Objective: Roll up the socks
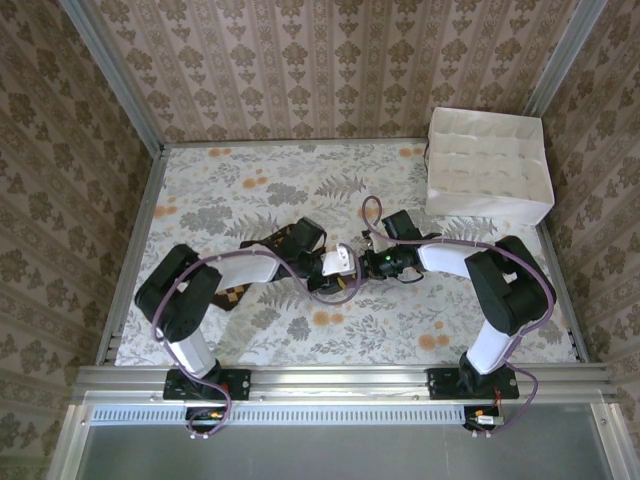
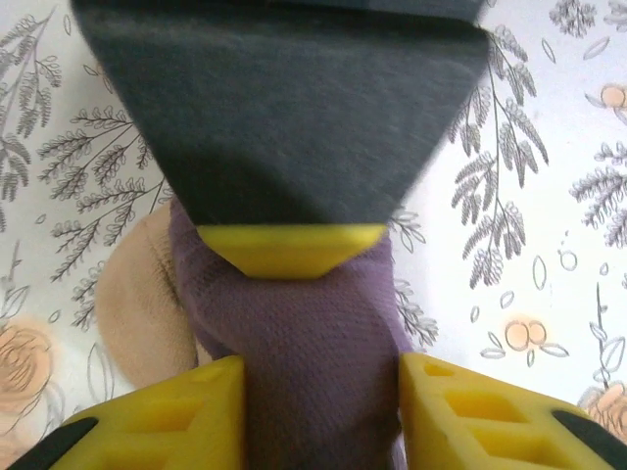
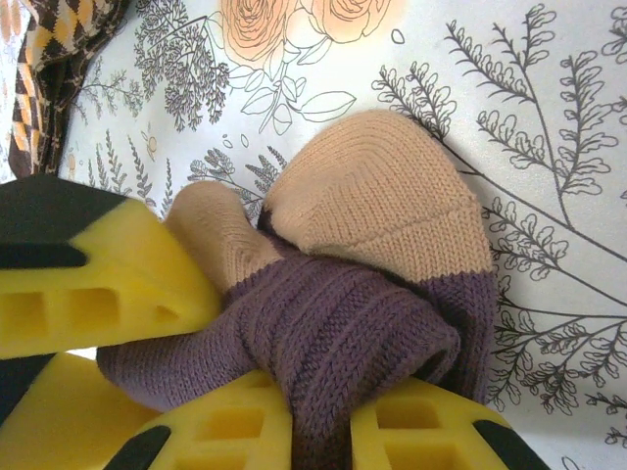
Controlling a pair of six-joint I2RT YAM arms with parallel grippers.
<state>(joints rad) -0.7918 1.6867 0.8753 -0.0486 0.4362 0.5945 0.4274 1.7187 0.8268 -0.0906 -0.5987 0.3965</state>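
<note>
Two socks are on the bench [image 1: 400, 320]. One purple sock [image 3: 343, 333], bunched at the centre, is clamped in the right fingers [image 3: 421, 431]. The left fingers [image 2: 186, 411] stand apart on both sides of it; if they press it, I cannot tell. One brown sock [image 3: 44, 59] lies near.

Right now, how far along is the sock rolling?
Done: nothing yet; neither sock is a finished ball. In hand: the purple sock is bunched into a loose wad with its tan toe showing. The right claw pinches it, and it sits between the spread fingers of the left claw. Left: tighten that wad into a ball, then roll the brown checked sock, which lies unrolled on the table.
</note>
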